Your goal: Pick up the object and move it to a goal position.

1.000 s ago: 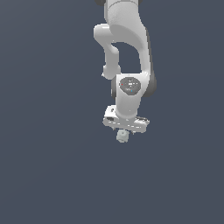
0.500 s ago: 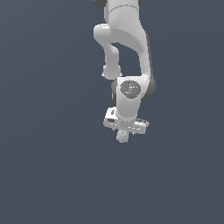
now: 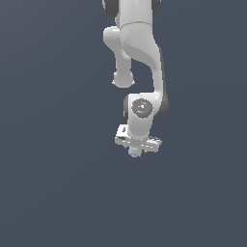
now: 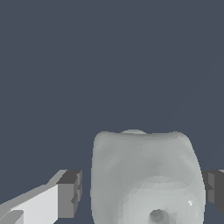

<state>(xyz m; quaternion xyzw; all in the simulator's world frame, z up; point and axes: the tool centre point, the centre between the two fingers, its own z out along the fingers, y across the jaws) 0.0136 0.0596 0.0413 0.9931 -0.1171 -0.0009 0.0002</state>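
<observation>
Dark slate backdrop; arm (image 3: 140, 58) vertical; gripper (image 3: 135, 152) open around object (image 4: 146, 179)

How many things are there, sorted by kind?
Robot arm: 1
End effector: 1
Blob: 1
Total: 3

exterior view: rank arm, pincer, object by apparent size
1. Arm: largest by far.
2. Pincer: the crossbar at the arm's lower end is far smaller.
3. Object: smallest, a tiny pale blob below the crossbar, narrower than it.
</observation>
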